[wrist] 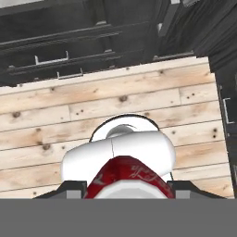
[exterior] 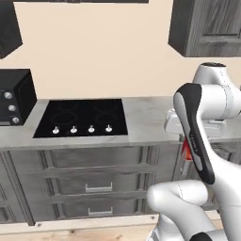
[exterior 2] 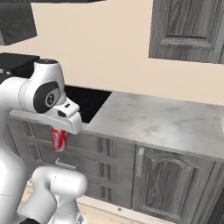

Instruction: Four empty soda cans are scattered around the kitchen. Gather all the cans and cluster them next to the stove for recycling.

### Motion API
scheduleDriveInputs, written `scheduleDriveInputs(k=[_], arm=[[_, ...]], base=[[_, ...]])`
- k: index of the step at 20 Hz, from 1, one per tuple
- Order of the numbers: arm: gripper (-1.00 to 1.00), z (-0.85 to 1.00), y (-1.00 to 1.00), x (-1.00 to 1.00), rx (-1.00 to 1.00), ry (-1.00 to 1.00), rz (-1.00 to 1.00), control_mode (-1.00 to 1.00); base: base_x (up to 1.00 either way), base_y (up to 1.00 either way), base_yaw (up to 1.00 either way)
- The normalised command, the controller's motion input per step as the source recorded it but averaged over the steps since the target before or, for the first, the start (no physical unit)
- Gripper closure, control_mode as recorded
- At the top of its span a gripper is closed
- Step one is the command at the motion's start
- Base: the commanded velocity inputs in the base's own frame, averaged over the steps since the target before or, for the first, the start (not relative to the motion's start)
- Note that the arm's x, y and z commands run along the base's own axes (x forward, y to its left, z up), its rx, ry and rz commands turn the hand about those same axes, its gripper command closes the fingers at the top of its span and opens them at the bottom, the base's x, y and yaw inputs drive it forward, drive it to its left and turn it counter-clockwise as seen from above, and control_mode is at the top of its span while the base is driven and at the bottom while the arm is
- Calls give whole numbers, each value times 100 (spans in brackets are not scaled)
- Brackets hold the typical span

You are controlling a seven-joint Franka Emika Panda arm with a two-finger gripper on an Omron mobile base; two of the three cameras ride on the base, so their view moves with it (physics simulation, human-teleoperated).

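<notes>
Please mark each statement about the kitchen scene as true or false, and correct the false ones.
1. The claw holds a red soda can. True.
2. A soda can stands on the stove. False: the cooktop is bare.
3. The stove has four white knobs along its front. True.
4. The held can rests on the counter. False: it hangs in front of the drawers, below the counter edge.
5. A black toaster oven stands left of the stove. True.

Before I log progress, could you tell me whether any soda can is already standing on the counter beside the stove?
No: the counter beside the stove is bare, and the one soda can hangs below counter level in the end effector.
</notes>
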Motion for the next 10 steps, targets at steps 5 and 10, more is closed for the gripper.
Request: scheduleDriveInputs(k=[5, 10], arm=[[100, 0, 0, 0, 0, 0, 0, 100], [100, 0, 0, 0, 0, 0, 0, 100]], base=[[32, -2, 1], [20, -2, 0]])
